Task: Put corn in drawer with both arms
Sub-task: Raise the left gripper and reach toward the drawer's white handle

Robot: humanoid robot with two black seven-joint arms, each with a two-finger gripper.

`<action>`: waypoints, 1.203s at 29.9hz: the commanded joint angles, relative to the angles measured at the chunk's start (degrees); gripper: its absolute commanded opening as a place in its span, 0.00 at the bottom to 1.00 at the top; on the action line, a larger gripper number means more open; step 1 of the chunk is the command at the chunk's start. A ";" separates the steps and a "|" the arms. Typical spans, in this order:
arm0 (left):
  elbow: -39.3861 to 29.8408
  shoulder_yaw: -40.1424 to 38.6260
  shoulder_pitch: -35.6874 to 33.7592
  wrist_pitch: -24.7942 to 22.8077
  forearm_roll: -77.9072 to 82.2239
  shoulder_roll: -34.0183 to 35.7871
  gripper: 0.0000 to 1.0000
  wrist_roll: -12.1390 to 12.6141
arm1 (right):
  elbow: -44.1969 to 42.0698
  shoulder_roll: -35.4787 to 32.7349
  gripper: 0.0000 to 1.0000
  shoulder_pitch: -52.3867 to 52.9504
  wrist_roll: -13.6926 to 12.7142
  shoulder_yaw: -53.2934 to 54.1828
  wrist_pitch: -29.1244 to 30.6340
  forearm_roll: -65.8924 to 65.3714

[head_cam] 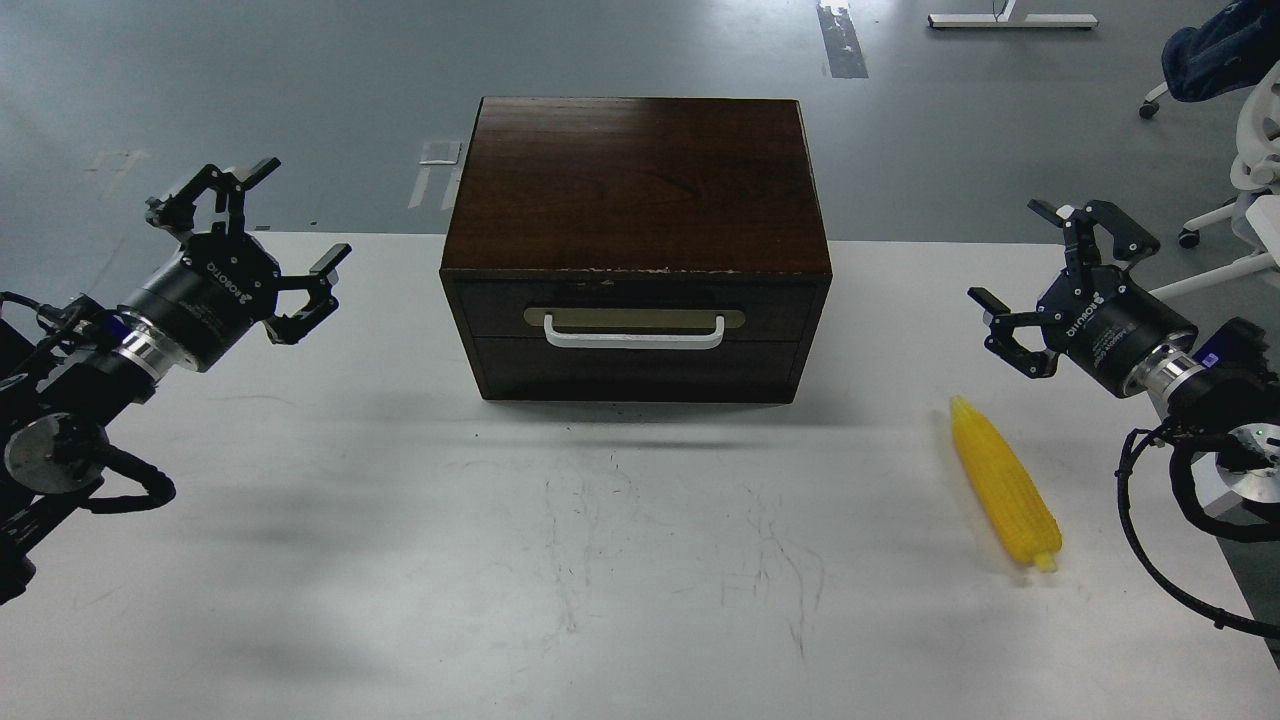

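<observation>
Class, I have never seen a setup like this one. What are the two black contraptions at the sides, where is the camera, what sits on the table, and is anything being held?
The single picture is taken from the robot's own head, looking forward and down at a white table. The black things are its two arms. The left gripper and the right gripper both hover with jaws spread open, holding nothing. In the middle stands a dark brown wooden box whose drawer is closed; it has a white bar handle. A yellow plastic corn lies on the table to the right, near the right gripper but untouched.
</observation>
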 commanded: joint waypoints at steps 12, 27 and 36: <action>-9.88 -1.88 -22.28 0.00 41.69 -1.71 0.98 -6.31 | -0.01 -0.09 1.00 -0.14 0.00 0.46 0.09 -0.19; -16.32 11.44 -36.25 0.00 96.99 -18.86 0.98 -8.47 | -0.09 -0.79 1.00 -0.23 0.00 0.46 0.09 -0.19; -14.39 34.94 -48.49 0.00 112.80 -24.22 0.98 -8.47 | -0.44 -0.61 1.00 -0.49 0.00 0.55 0.09 -0.28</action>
